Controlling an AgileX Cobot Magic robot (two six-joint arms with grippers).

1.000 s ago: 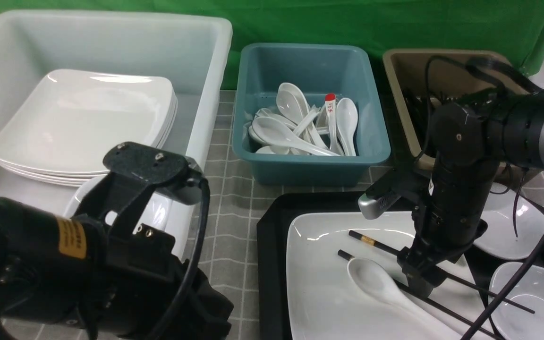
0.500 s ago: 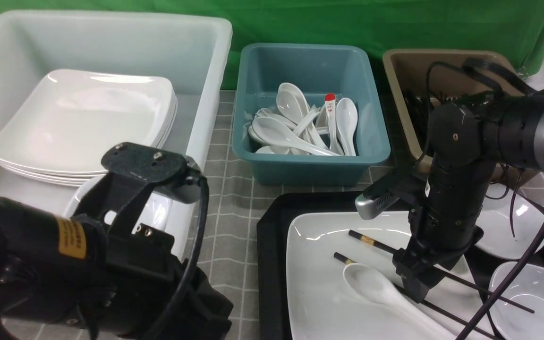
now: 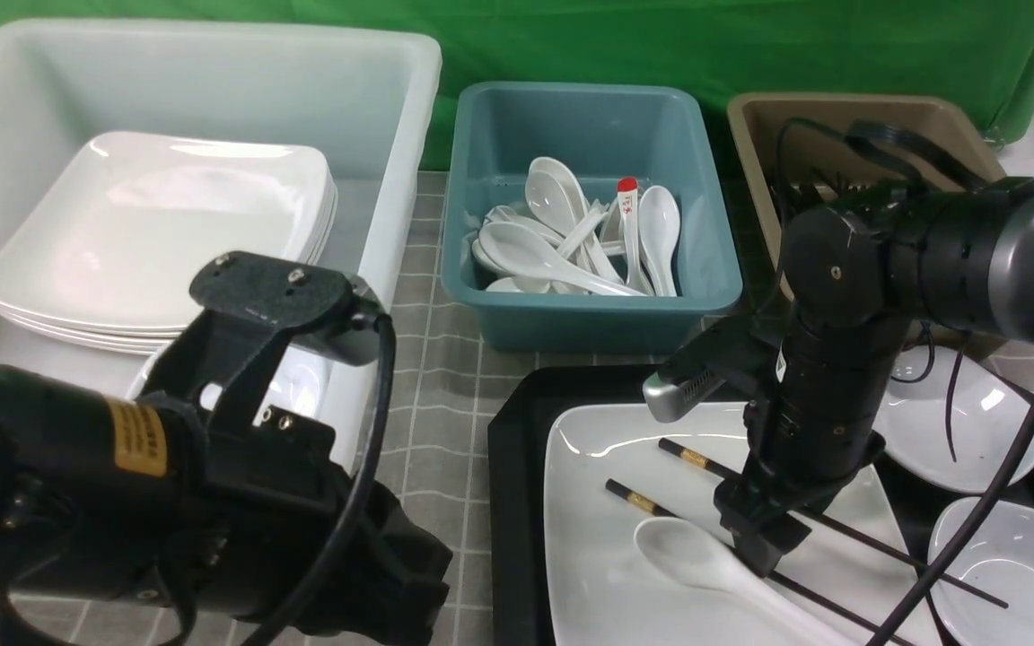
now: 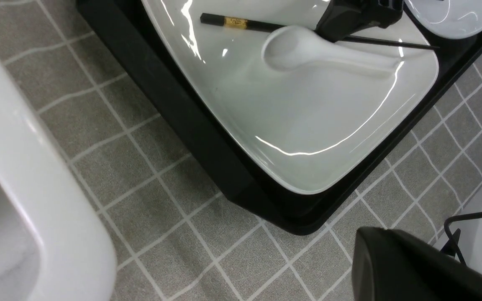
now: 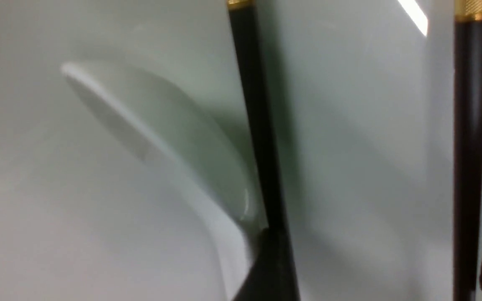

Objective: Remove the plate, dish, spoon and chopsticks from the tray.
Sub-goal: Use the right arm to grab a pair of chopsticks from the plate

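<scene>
Teal tub (image 3: 589,327) w/ white spoons (image 3: 659,229).

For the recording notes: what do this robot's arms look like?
Both arms are mostly black with small silver screws. The left arm carries a yellow-orange label with dark print and a thick black cable; the right arm has a rounded silver-grey section and black cables.

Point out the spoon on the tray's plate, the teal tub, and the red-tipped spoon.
Spoon (image 4: 285,48): left wrist view, on its bowl.
Teal tub (image 3: 589,323): front view, front wall.
Red-tipped spoon (image 3: 627,185): front view, handle's red tip.
</scene>
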